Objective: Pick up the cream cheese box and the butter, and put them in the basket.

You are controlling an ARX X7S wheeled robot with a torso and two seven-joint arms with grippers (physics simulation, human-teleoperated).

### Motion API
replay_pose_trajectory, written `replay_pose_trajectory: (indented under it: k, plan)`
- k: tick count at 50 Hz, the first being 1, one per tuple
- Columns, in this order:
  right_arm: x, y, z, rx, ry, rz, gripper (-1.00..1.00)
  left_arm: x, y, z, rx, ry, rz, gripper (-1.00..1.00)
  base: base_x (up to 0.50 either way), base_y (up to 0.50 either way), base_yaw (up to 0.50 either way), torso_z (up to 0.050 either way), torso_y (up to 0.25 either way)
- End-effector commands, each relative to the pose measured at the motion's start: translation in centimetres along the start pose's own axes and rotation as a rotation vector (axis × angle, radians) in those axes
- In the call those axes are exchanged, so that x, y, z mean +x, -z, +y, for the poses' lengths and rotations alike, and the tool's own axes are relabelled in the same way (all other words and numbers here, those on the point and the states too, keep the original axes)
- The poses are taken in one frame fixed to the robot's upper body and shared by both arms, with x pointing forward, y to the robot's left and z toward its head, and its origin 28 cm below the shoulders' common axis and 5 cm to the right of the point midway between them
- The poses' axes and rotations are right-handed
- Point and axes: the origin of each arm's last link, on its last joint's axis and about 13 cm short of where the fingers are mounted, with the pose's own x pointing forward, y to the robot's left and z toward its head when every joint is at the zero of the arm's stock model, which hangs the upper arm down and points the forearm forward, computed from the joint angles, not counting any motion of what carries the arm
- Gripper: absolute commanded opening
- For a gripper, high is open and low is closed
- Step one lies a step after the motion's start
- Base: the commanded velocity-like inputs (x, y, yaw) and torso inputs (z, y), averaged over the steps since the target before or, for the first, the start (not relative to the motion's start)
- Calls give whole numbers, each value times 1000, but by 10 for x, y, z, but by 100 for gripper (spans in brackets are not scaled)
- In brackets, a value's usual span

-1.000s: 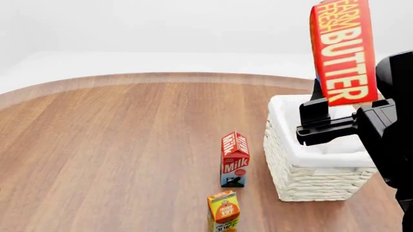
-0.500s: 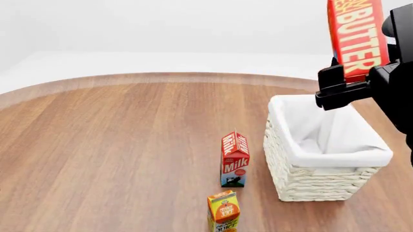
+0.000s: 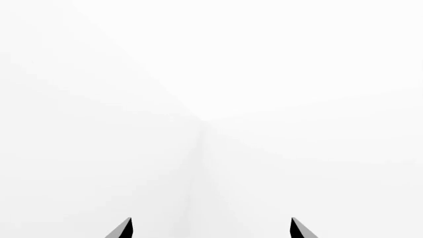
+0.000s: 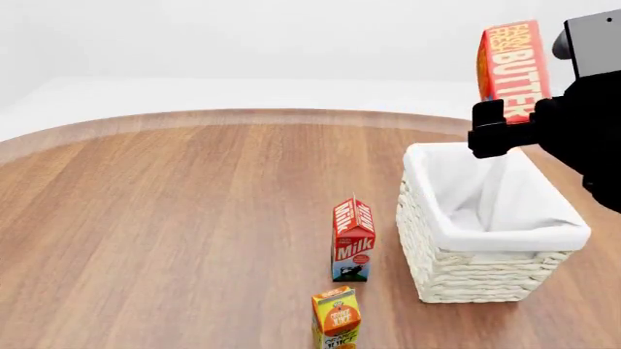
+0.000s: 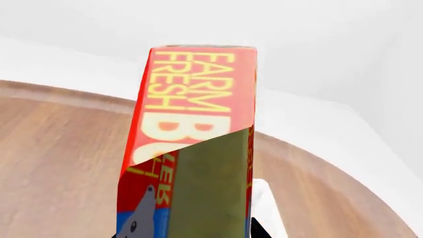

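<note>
The butter [image 4: 513, 67], a red-orange box with yellow lettering, hangs upright in the air above the far right side of the white wicker basket [image 4: 475, 276]. My right gripper [image 4: 505, 116] is shut on its lower end. In the right wrist view the butter [image 5: 195, 119] fills the middle, with dark fingers [image 5: 260, 228] at either side of its base. My left gripper [image 3: 211, 230] is open with nothing between its fingertips [image 3: 126, 229], facing a blank white background; it is outside the head view. The cream cheese box is out of view.
A red milk carton [image 4: 353, 240] stands just left of the basket. An orange juice carton [image 4: 336, 320] stands in front of it near the lower edge of the view. Both rest on the round wooden table [image 4: 194, 218].
The right gripper has carried the butter up and to the right, then farther back; the box now looks smaller and sits over the basket's far side.
</note>
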Motion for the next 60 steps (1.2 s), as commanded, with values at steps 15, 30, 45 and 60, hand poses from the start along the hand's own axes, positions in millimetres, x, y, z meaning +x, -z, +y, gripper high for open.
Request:
replay_pose_trajectory:
  k: [15,30,45,60]
  plan:
    - [46,11,-26,122,71,69,-100,1,0,1,17,-2,-5,100,0,0,0,0,1]
    - [62,28,-29,24,35,150,-100,1,0,0,16,7,-2,100,0,0,0,1,1]
    - [75,53,-31,1,14,222,-100,1,0,0,16,8,-3,100,0,0,0,1,1]
    - [85,63,-32,33,28,246,-100,0,1,-1,15,13,-2,100,0,0,0,1,1]
